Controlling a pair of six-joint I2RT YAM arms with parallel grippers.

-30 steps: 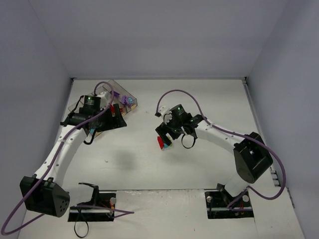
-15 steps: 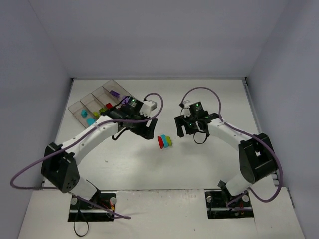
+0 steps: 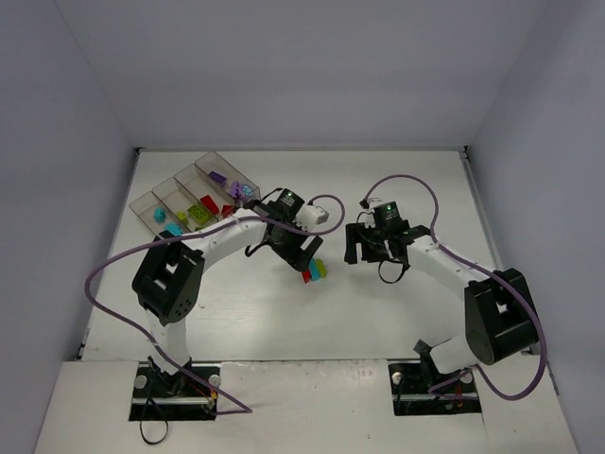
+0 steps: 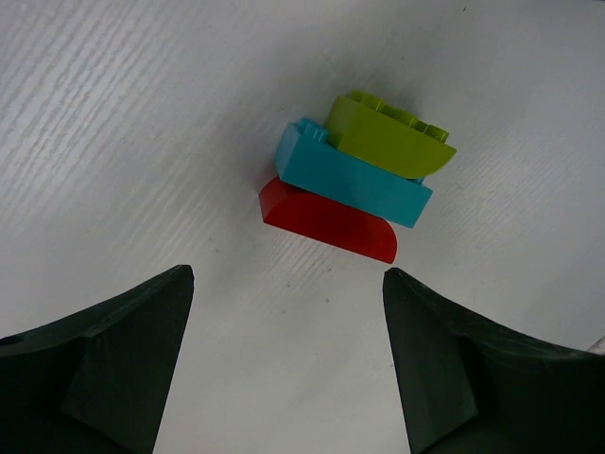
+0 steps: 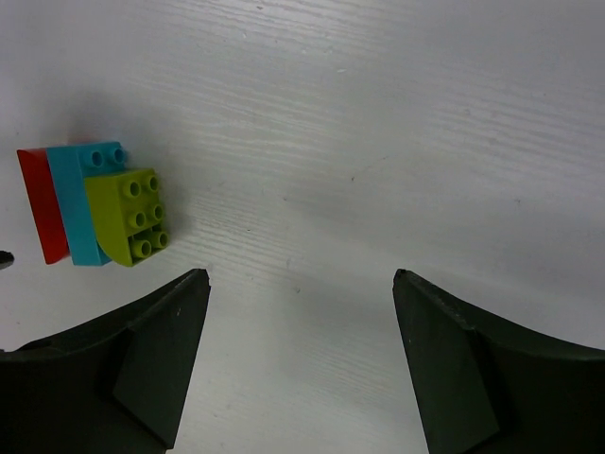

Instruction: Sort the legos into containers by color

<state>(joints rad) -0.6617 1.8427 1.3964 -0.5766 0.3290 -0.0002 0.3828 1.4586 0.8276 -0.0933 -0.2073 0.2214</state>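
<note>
Three legos lie stuck together on the table: a red one (image 4: 326,219), a cyan one (image 4: 350,175) and a lime green one (image 4: 388,142). My left gripper (image 4: 288,274) hovers open just short of the red piece, nothing between its fingers. My right gripper (image 5: 301,274) is open and empty to the right of that cluster (image 5: 90,203); the overhead view shows it (image 3: 373,253) apart from the cluster (image 3: 314,271). The containers (image 3: 144,201) sit at the back left, holding cyan (image 3: 159,216), green (image 3: 198,213), red (image 3: 225,208) and purple (image 3: 236,189) legos.
Grey walls close the table at the back and both sides. The left arm (image 3: 227,236) arches from the near left across the table in front of the bins. Purple cables loop over both arms.
My left arm has swung from the bins to the brick cluster in the middle. My right gripper has drawn back to the right, leaving the cluster on the table.
</note>
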